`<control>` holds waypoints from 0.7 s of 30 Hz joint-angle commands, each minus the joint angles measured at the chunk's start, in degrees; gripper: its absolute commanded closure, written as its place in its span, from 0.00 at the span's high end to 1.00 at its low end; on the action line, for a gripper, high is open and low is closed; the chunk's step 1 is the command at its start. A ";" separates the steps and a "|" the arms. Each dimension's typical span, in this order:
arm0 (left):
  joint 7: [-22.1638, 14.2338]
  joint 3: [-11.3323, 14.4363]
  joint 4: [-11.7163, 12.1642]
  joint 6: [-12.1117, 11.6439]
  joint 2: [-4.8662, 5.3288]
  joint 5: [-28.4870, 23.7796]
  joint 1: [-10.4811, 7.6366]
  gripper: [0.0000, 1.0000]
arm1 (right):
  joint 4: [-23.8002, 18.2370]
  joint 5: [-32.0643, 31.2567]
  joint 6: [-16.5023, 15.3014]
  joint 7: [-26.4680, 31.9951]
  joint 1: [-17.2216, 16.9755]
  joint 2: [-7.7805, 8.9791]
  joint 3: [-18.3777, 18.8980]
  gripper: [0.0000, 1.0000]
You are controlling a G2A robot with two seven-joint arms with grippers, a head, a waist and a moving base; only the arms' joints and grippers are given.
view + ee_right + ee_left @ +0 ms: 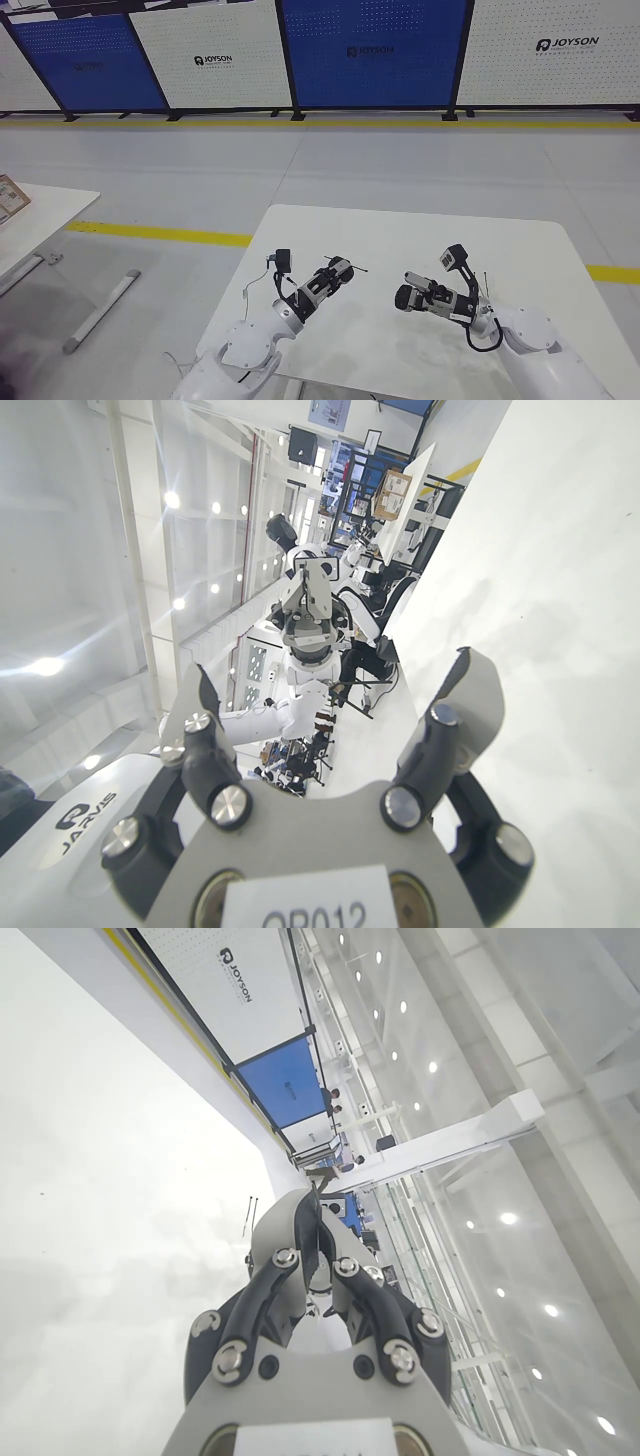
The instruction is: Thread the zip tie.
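- Left gripper (310, 1233), lower centre of your left wrist view: fingers pinched on zip tie (317, 1223).
- Right gripper (333, 665): fingers apart.
- Spare ties (251, 1210), mid-left, on table (100, 1128).

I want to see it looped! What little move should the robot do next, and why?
Probably ease the open right end effector toward the zip tie pinched in the left end effector, to catch its free end: they face each other, apart.
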 commanded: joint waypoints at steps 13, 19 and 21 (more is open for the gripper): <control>-0.01 0.00 0.00 0.00 0.00 0.00 0.00 0.00 | -3.37 -3.66 2.28 3.14 0.97 1.03 2.47 1.00; -0.01 0.00 0.00 0.00 0.00 0.00 0.00 0.00 | -6.79 -13.71 8.32 9.59 3.59 2.98 5.61 1.00; -0.01 0.00 0.00 0.00 0.00 0.00 0.00 0.00 | -6.40 -17.10 10.15 11.45 5.18 3.31 5.50 1.00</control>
